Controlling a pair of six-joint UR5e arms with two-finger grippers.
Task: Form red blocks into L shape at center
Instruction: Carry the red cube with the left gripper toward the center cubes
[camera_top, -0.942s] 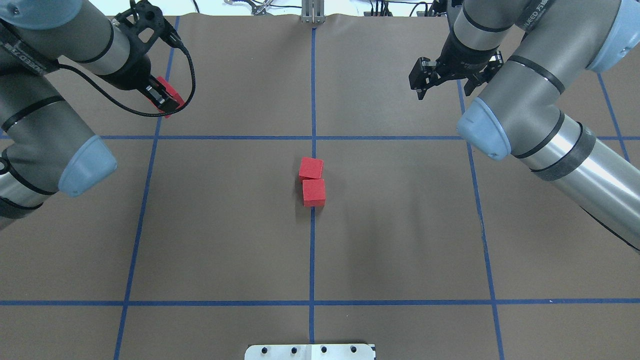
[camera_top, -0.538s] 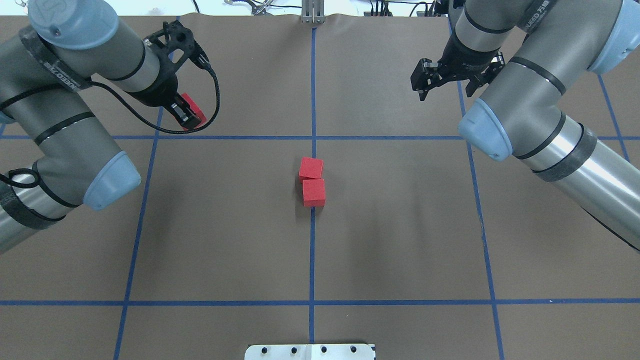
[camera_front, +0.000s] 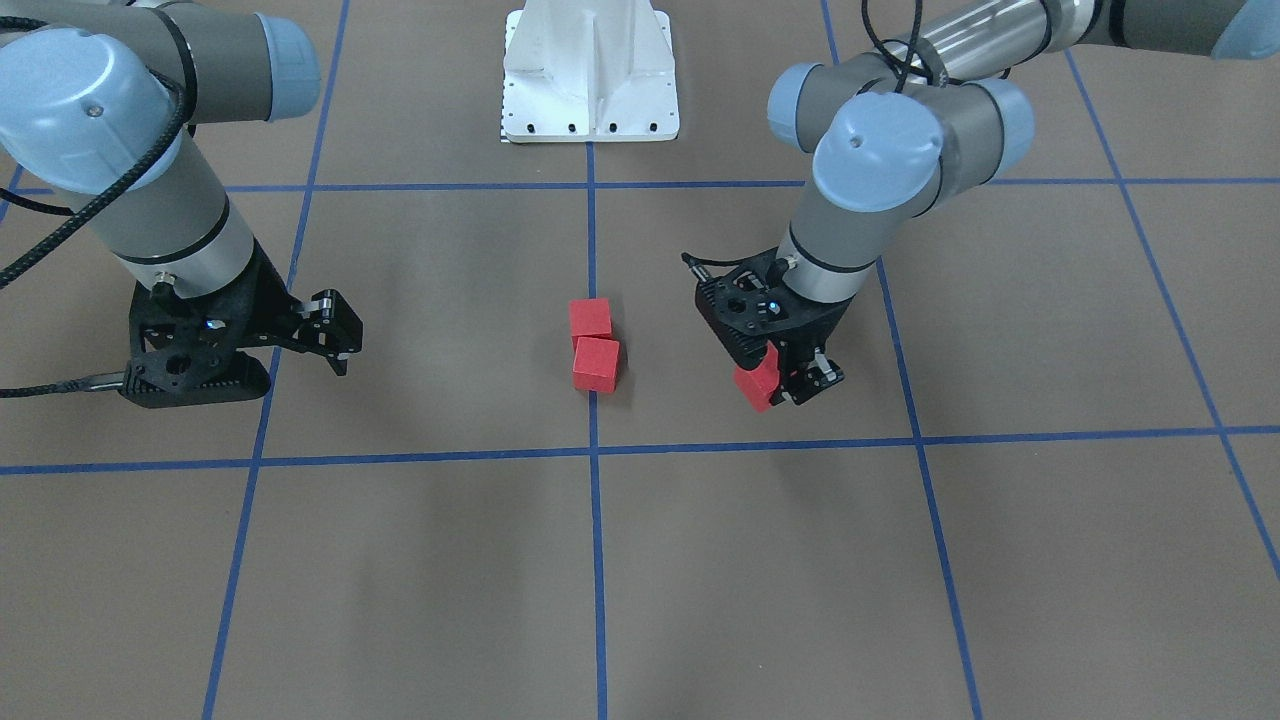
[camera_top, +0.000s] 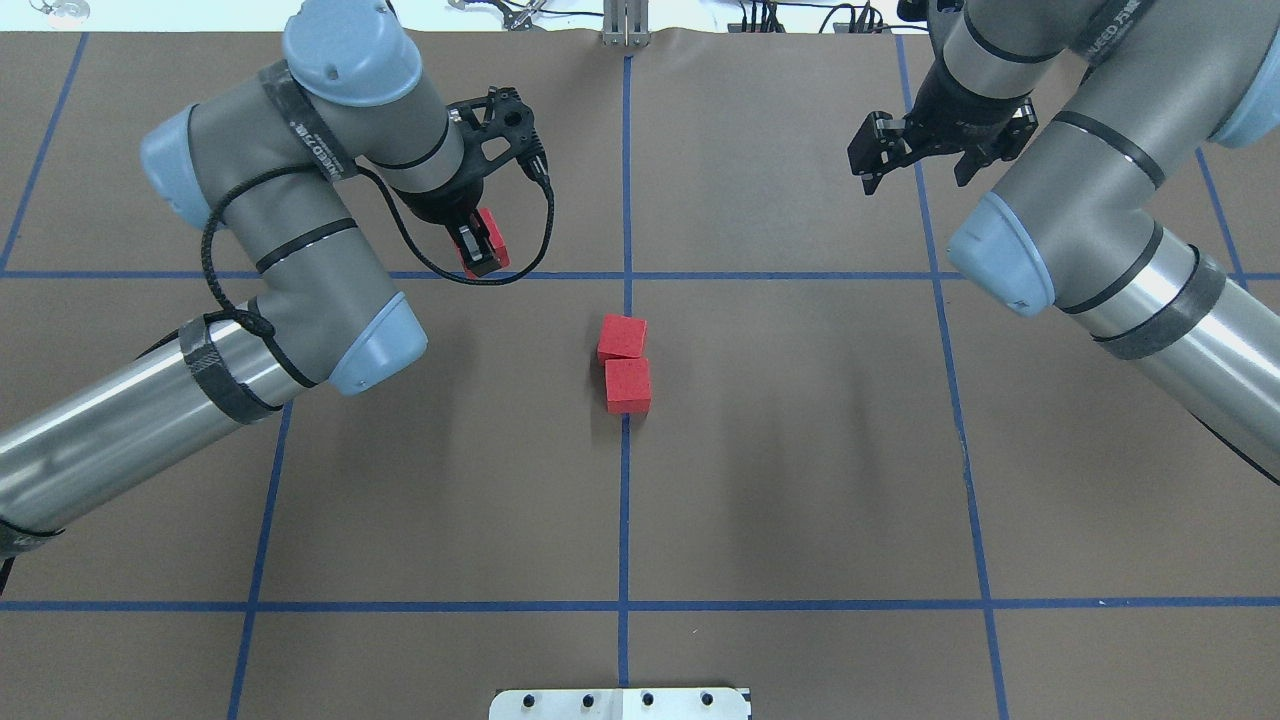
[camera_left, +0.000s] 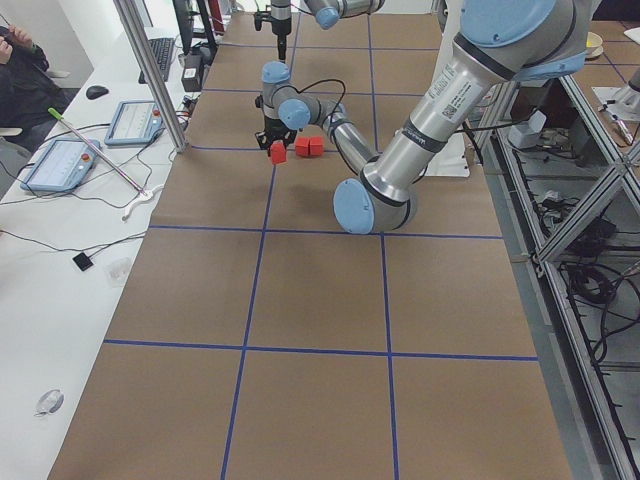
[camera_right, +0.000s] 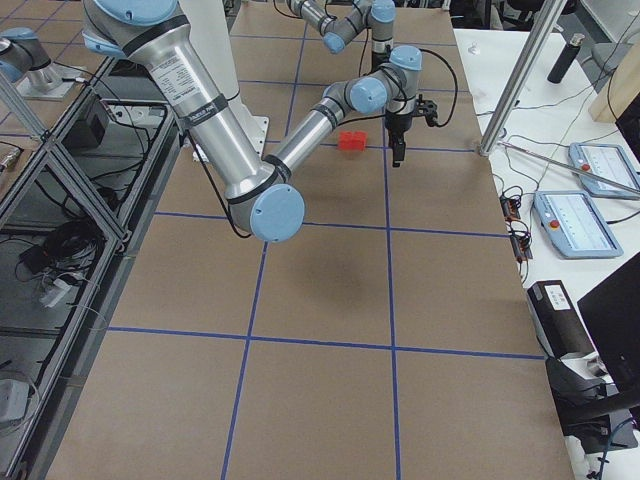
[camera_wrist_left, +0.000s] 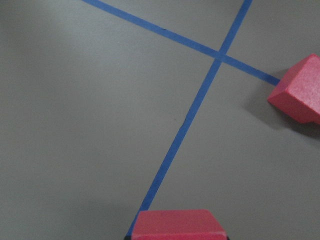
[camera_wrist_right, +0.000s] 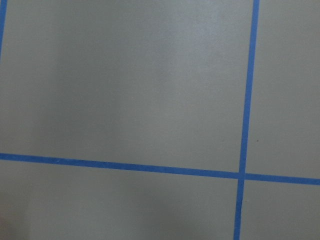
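Red and small, the third red block (camera_top: 493, 243) is pinched between the two fingers of the left hand (camera_top: 482, 258), up off the brown surface (camera_top: 800, 450). The first red block (camera_top: 622, 337) and the second red block (camera_top: 628, 385) lie lower than this hand and off to its side, near it but not touching it. They touch each other and sit in a short row on the blue tape line (camera_top: 625, 200) at the center.

The right hand (camera_top: 912, 165) has its fingers spread with nothing between them. All the blocks are well apart from it.

I think each block is very light and stiff, with dull sides that do not slip much. It does not look like it can break. The best place to hold it is on two flat sides that face away from each other, near the middle. A light block slides easily, so a bump from the hand could push the row crooked.
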